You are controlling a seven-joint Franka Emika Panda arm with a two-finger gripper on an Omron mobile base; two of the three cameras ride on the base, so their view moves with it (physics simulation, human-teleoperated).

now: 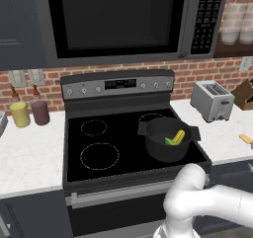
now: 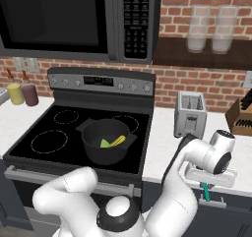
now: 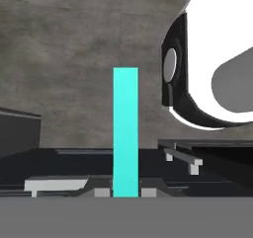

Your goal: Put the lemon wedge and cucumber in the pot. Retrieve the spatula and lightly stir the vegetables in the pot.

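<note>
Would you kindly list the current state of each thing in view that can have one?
pot: upright on the stove, uncovered.
lemon wedge: inside the pot.
cucumber: inside the pot, leaning on its wall.
spatula: off the counter, handle clamped in the shut jaws.
gripper: shut on the spatula.

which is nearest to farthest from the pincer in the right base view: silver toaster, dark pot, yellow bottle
From the pincer, low at the right counter edge, shut on the teal-handled spatula:
1. Silver toaster, just behind it on the right counter.
2. Dark grey pot, on the stove.
3. Yellow bottle, far left counter.
</note>
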